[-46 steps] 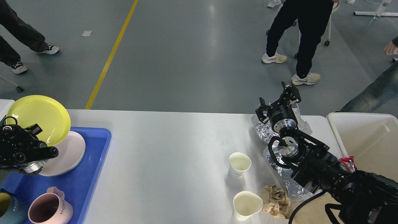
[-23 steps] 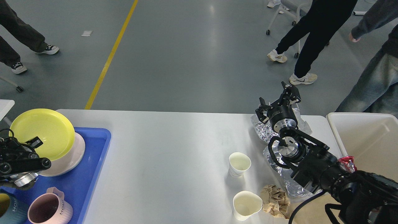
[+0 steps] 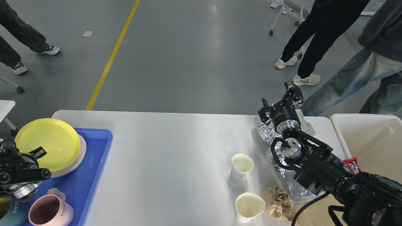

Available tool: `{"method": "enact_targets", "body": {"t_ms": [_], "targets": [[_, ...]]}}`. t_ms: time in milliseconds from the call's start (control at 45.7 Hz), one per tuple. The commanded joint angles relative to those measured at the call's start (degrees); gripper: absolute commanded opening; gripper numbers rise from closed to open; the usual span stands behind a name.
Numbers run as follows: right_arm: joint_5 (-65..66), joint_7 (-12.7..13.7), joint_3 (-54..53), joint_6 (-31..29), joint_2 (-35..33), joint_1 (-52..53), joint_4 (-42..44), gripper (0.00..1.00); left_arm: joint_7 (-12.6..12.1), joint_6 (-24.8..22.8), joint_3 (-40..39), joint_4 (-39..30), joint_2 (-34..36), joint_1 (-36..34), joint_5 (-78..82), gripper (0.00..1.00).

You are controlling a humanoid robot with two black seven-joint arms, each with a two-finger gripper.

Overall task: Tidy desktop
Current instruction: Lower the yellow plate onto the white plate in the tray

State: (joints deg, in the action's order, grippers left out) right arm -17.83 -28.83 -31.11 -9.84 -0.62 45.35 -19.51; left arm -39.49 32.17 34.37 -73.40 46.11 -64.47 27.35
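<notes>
Lower now than half a second ago, the yellow plate (image 3: 47, 143) is still tilted over the white plate (image 3: 74, 158) in the blue tray (image 3: 89, 175), though less steeply than earlier. The left hand (image 3: 38, 153) sits at the yellow plate's near edge; it is dark and seen end-on, so I cannot tell whether its fingers are apart or pinching the rim. A pink mug (image 3: 50, 212) and a dark teal mug (image 3: 9, 213) stand in the tray's near end.

The white bench (image 3: 169, 150) fills the middle of the view, with the tray on its left end and an off-white bin (image 3: 370, 138) just off its right end. The right hand (image 3: 281, 102) has not moved: it hangs over the far right corner with its fingers spread apart, holding nothing, above crumpled silver foil (image 3: 267, 127). Near the right arm stand two paper cups, one farther (image 3: 241, 165) and one nearer (image 3: 249, 206), with a brown paper wad (image 3: 278, 202) touching the nearer one. A red scrap (image 3: 351, 164) shows beside the bin's rim.
</notes>
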Motion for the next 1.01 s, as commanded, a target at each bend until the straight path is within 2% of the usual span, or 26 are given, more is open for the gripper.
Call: {"method": "enact_targets", "body": {"t_ms": [0, 66, 197, 284, 328, 372, 394, 416, 438, 810, 985], "targets": [[0.0, 0.0, 0.0, 0.0, 0.0, 0.0, 0.1, 1.0, 0.4, 0.0, 0.0, 0.2, -0.1, 0.2, 0.0, 0.0], [0.0, 0.0, 0.0, 0.0, 0.0, 0.0, 0.1, 1.0, 0.4, 0.0, 0.1, 0.4, -0.3, 0.3, 0.0, 0.01], [0.0, 0.0, 0.0, 0.0, 0.0, 0.0, 0.0, 1.0, 0.4, -0.1, 0.0, 1.2, -0.4, 0.7, -0.1, 0.1], [0.0, 0.0, 0.0, 0.0, 0.0, 0.0, 0.0, 1.0, 0.4, -0.2, 0.0, 1.4, -0.4, 0.8, -0.1, 0.2], [0.0, 0.0, 0.0, 0.0, 0.0, 0.0, 0.0, 1.0, 0.4, -0.4, 0.0, 1.4, -0.4, 0.8, -0.1, 0.29], [0.0, 0.0, 0.0, 0.0, 0.0, 0.0, 0.1, 1.0, 0.4, -0.8, 0.0, 1.3, -0.4, 0.8, -0.2, 0.46], [0.0, 0.0, 0.0, 0.0, 0.0, 0.0, 0.0, 1.0, 0.4, -1.1, 0.1, 1.3, -0.5, 0.9, -0.3, 0.64], [0.0, 0.0, 0.0, 0.0, 0.0, 0.0, 0.0, 1.0, 0.4, -1.8, 0.2, 1.3, -0.5, 1.1, -0.3, 0.88], [0.0, 0.0, 0.0, 0.0, 0.0, 0.0, 0.0, 1.0, 0.3, -2.7, 0.2, 1.3, -0.5, 1.4, -0.3, 1.0], [0.0, 0.0, 0.0, 0.0, 0.0, 0.0, 0.0, 1.0, 0.2, -24.8, 0.5, 2.8, 1.2, 2.7, -0.5, 1.0], [0.0, 0.0, 0.0, 0.0, 0.0, 0.0, 0.1, 1.0, 0.2, -31.9, 0.5, 3.4, 5.2, 0.1, -0.5, 1.0]]}}
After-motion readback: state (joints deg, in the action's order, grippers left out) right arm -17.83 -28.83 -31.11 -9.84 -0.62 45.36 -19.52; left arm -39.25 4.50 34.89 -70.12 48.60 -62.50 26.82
